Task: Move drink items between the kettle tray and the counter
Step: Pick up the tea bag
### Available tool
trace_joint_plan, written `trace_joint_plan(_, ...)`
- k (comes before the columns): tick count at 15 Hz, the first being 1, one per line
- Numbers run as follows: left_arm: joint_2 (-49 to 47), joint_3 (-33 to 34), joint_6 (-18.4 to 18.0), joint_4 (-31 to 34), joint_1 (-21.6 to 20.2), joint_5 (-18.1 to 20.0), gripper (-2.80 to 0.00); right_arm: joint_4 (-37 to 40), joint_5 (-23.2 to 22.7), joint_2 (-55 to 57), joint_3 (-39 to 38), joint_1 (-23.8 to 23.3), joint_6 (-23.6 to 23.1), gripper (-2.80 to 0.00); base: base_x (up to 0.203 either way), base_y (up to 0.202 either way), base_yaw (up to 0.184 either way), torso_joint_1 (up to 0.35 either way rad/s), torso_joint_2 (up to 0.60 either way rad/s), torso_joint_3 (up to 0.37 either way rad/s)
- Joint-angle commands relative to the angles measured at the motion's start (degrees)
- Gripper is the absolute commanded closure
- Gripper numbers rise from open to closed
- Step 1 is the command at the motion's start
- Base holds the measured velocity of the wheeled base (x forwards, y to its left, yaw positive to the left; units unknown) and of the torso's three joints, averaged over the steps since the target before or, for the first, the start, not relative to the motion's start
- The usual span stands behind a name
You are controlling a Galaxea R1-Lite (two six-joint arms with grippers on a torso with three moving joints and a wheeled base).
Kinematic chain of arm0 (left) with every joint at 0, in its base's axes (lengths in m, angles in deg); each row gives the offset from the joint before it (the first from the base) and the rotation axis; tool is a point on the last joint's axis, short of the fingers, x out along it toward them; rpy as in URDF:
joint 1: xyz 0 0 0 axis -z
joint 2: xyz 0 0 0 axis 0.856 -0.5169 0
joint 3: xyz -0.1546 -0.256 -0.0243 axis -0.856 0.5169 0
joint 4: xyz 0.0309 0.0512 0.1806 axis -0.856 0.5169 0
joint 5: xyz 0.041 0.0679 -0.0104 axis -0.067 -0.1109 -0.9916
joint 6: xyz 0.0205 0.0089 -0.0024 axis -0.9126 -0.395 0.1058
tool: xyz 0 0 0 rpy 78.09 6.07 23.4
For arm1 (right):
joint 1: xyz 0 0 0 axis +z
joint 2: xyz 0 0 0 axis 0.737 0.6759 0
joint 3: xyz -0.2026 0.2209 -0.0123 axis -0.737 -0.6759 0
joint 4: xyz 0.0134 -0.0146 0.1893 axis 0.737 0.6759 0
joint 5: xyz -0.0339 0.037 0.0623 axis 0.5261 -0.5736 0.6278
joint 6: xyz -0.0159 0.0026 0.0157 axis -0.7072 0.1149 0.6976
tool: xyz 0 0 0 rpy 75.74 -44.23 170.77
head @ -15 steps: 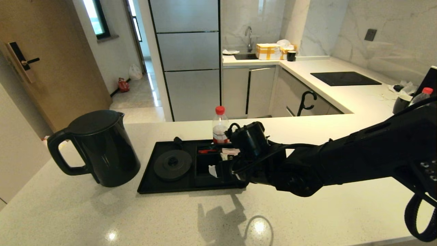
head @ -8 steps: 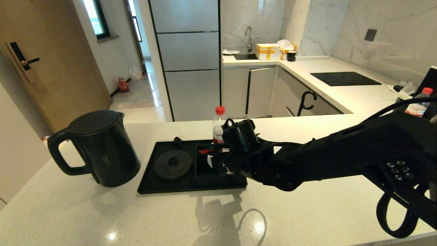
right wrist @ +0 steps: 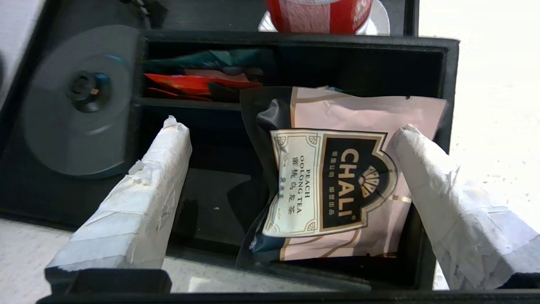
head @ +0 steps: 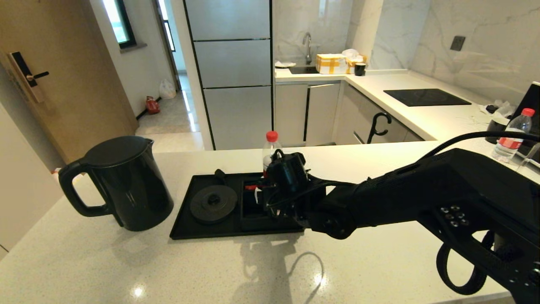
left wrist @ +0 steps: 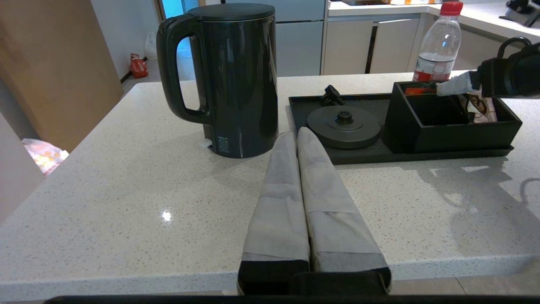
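The black kettle (head: 122,185) stands upright on the counter (head: 379,261), left of the kettle tray (head: 185,230). Its round base (head: 213,203) on the tray is bare. My right gripper (right wrist: 291,128) hangs open over the tray's boxed section (left wrist: 451,135). Its two fingers straddle the pale-pink sachet (right wrist: 350,185), which leans in a compartment close against one finger (right wrist: 447,198). In the head view the right gripper (head: 263,202) hides the sachet. My left gripper (left wrist: 296,134) is shut and empty, well above the counter's front, pointing between kettle (left wrist: 236,80) and tray.
A red-capped bottle (head: 271,147) stands just behind the boxed section; another bottle (head: 512,135) stands far right. Red and dark sachets (right wrist: 198,80) lie in the left part of the rear compartment. A plug (head: 219,173) lies at the tray's back edge.
My right arm has swung left and lower, carrying its open gripper further over the boxed section. The kettle, tray and left arm have not moved.
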Motion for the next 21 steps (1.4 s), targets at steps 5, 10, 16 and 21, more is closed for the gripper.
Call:
trace_joint_plan(5,0.06,2.29,-0.01,-0.09,-0.02,0.00,0.00,-0.02,0.90,1.73,1.30,0.36,0.25,-2.80,0.000,0.000,0.000,0.000,0.00,0.000)
trace_joint_plan(10,-0.02,2.29,-0.01,-0.09,-0.02,0.00,0.00,-0.08,2.38,2.28,2.16,0.34,0.57,-2.80,0.000,0.000,0.000,0.000,0.00,0.000)
trace_joint_plan(16,-0.02,2.29,-0.01,-0.09,-0.02,0.00,0.00,-0.08,2.64,2.54,3.04,0.33,2.06,-2.80,0.000,0.000,0.000,0.000,0.00,0.000)
trace_joint_plan(21,0.06,2.29,-0.01,-0.09,-0.02,0.00,0.00,0.00,2.64,3.60,3.75,0.25,2.16,0.00,0.000,0.000,0.000,0.000,0.00,0.000)
